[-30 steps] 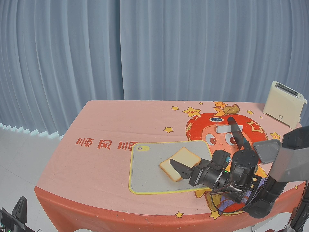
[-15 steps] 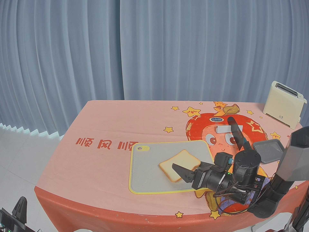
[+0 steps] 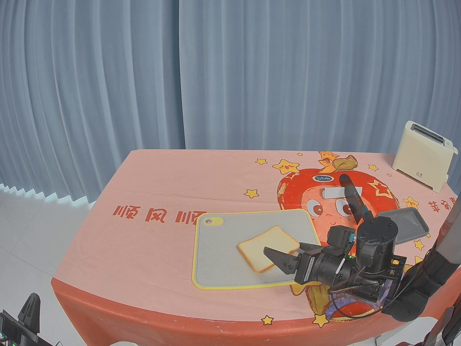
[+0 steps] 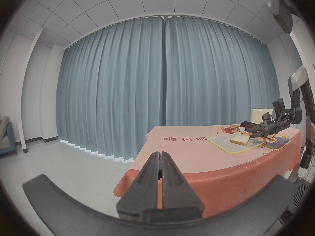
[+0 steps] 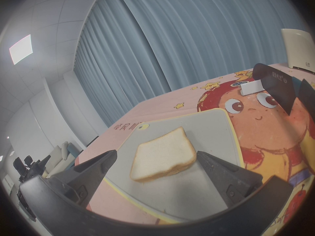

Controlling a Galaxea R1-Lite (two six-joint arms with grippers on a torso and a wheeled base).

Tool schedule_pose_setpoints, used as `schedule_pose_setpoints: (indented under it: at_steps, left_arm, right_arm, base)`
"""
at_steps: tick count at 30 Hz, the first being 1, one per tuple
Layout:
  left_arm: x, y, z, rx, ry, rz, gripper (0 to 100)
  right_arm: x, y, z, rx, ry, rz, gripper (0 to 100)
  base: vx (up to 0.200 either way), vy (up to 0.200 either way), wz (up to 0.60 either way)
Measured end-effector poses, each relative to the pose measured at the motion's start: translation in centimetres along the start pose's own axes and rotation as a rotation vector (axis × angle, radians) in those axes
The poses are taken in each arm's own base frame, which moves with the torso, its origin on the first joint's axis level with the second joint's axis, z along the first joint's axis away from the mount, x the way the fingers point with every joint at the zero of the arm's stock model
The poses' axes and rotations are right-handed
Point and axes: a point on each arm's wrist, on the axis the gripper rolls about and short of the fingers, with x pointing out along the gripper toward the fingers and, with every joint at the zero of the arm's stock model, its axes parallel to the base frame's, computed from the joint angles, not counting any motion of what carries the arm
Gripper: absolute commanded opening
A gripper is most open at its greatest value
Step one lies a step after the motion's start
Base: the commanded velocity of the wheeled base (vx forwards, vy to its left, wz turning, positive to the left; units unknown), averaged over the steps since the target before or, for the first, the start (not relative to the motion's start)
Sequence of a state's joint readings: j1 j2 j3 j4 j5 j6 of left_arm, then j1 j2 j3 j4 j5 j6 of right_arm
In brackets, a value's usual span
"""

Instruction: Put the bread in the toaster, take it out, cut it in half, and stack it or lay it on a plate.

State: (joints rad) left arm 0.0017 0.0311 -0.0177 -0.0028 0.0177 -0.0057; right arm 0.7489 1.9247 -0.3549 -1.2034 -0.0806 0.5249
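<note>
Bread [image 3: 268, 239] on board [image 3: 216, 258] (right hand [image 3: 282, 247] splayed beside it)

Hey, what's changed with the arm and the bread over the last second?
The right gripper, open, has backed off toward the robot's right and the table's near edge. The bread, which looked tipped up against a finger, now lies lower but still slightly tipped on the cutting board. The toaster, plate and shut left gripper stayed put.
</note>
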Motion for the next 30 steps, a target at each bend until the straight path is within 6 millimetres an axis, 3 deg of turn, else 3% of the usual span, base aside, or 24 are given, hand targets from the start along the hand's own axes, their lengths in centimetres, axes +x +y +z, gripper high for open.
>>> schedule_pose_setpoints:
  at_steps: [6,22,30]
  left_arm:
    - [0.0,0.0,0.0,0.000,0.000,0.000,0]
    - [0.0,0.0,0.0,0.000,0.000,0.000,0]
    - [0.0,0.0,0.0,0.000,0.000,-0.001,0]
  right_arm:
    - [-1.0,0.2,0.5,0.001,0.044,-0.023,100]
    - [-2.5,1.1,2.9,0.012,-0.057,0.014,100]
    - [-4.5,1.4,5.4,-0.038,-0.169,0.032,100]
  base:
    - [0.000,0.000,0.00]
    - [0.000,0.000,0.00]
    - [0.000,0.000,0.00]
